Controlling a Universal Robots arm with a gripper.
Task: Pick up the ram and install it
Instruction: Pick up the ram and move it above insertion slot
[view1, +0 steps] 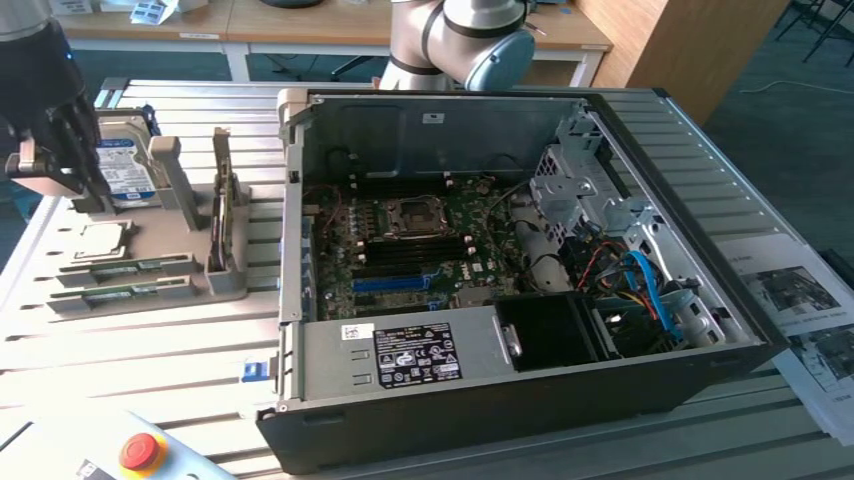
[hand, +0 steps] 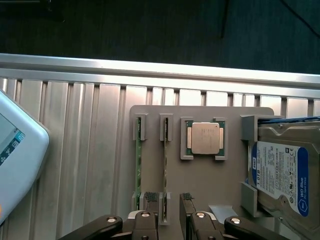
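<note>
The exterior view shows the tool, dark and blocky, hanging at the exterior view's far left over a grey moulded holder on the ribbed aluminium tabletop. The ram, a thin green stick, lies in that holder on the near side of a square silver processor. A second green stick lies nearer again. A blue-labelled hard drive stands farther back, partly behind the tool. To the exterior view's right an open black computer case shows its bare motherboard and blue cables. A red stop button sits at the near edge.

In the wrist view the tool has its two black fingers apart. The ram, edge-on in its slot, runs into the gap between them; I cannot tell whether they touch it. The second green stick lies just beside it, and the processor and hard drive are on the ram's other side. A white device with a screen rests on the tabletop.
</note>
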